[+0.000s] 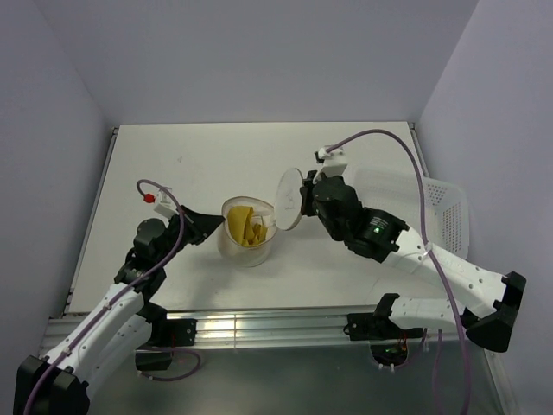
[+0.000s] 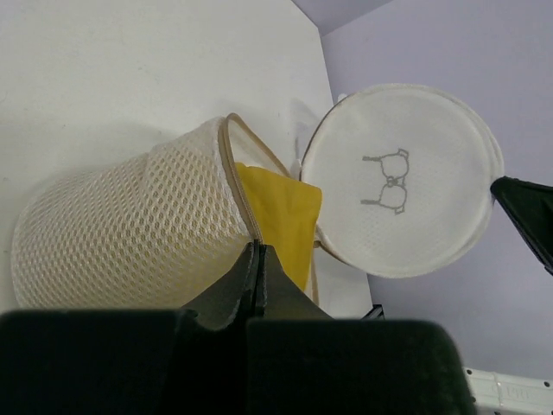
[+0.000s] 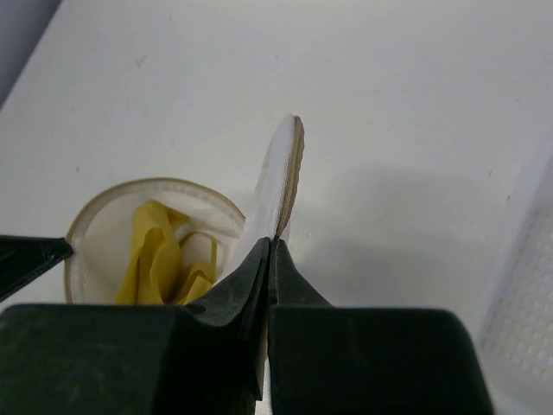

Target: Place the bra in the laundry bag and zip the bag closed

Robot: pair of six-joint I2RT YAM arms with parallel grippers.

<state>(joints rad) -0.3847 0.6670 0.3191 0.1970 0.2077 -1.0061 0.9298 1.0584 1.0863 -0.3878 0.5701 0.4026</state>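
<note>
The laundry bag (image 1: 246, 252) is a white mesh cylinder standing on the table with its mouth open. The mustard-yellow bra (image 1: 245, 226) is bunched inside it, also visible in the wrist views (image 2: 281, 216) (image 3: 160, 251). The bag's round lid (image 1: 289, 197) stands up at the right of the mouth, printed with a bra symbol (image 2: 390, 183). My left gripper (image 1: 216, 228) (image 2: 257, 247) is shut on the bag's left rim (image 2: 233, 164). On the lid's edge (image 3: 281, 181), my right gripper (image 1: 305, 201) (image 3: 271, 242) is shut.
A white plastic mesh basket (image 1: 445, 207) (image 3: 527, 294) stands at the table's right edge behind the right arm. Grey walls enclose the white table (image 1: 216, 164) on three sides.
</note>
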